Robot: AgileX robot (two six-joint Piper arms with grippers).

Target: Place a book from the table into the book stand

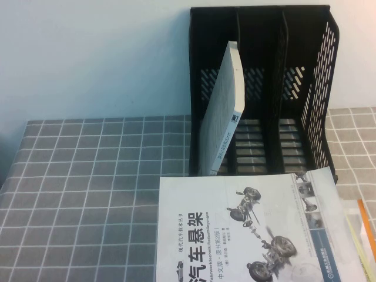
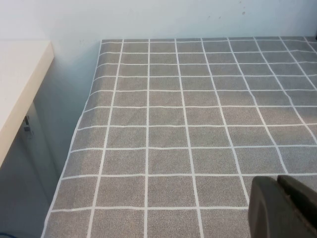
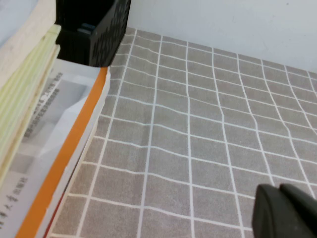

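The book [image 1: 235, 235], whitish-grey with car suspension pictures and a bold black Chinese title, lies flat at the table's [image 1: 88, 176] front, just before the black book stand [image 1: 317, 76]. The stand has three upright compartments. My left gripper [image 2: 276, 179] shows only in the left wrist view, shut and empty, low over bare cloth at the table's left part. My right gripper [image 3: 279, 188] shows only in the right wrist view, shut and empty over bare cloth, to the right of the book pile. Neither gripper is in the high view.
A pale grey gridded book [image 1: 220, 111] leans in the stand's left compartment. Under the book's right side lie other books, one with an orange edge [image 1: 367, 229], also in the right wrist view [image 3: 64, 163]. A white tabletop [image 2: 20, 84] stands beyond the table's left edge.
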